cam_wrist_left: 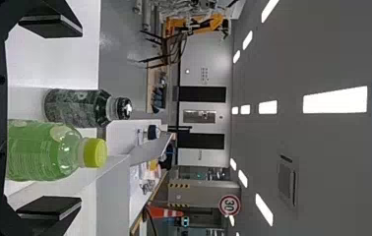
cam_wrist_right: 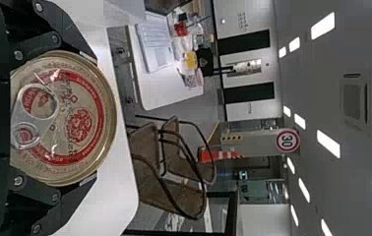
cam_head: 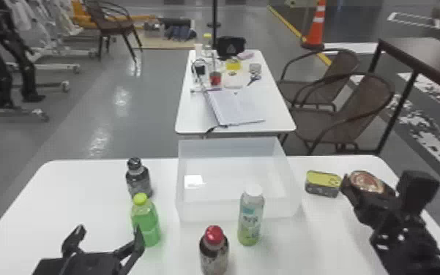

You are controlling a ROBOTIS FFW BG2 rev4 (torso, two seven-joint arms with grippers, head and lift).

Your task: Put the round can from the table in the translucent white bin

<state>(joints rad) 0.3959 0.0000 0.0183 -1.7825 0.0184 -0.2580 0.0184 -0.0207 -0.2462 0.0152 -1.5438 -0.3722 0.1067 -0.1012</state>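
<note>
At the right of the head view my right gripper (cam_head: 367,193) is shut on the round can (cam_head: 367,181), whose gold and red lid faces up toward the camera. In the right wrist view the round can (cam_wrist_right: 63,118) sits between the two fingers of my right gripper (cam_wrist_right: 89,118), its ring-pull lid facing the camera. The translucent white bin (cam_head: 230,212) stands mid-table, left of the can and apart from it. My left gripper (cam_head: 107,241) is parked at the lower left, open with nothing held; in the left wrist view, my left gripper (cam_wrist_left: 78,118) has its fingers wide apart.
A rectangular yellow-topped tin (cam_head: 323,183) lies between bin and right gripper. A pale green bottle (cam_head: 251,217) stands against the bin's near side, with a red-capped bottle (cam_head: 214,252) closer in. Left of the bin are a dark bottle (cam_head: 138,179) and a green bottle (cam_head: 145,221).
</note>
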